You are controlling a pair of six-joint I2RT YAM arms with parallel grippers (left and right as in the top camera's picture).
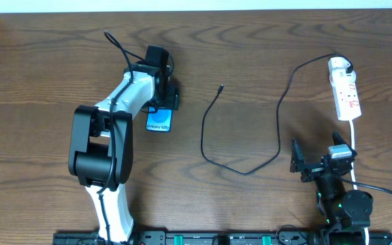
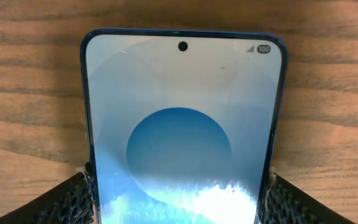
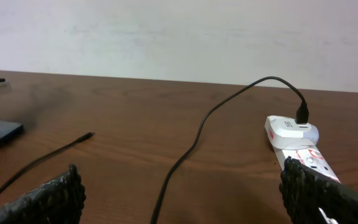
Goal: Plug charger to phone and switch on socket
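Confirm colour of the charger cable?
The charger cable is plain black along its whole length. It shows best in the overhead view.

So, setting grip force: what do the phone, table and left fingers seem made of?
Phone: glossy glass front, going by the glare; dark blue frame, probably metal.
Table: matte brown wood or wood-look laminate, visible grain.
Left fingers: black, pitted pads, likely rubbery.

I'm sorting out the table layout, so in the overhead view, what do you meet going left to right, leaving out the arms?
phone → charger's loose tip → socket
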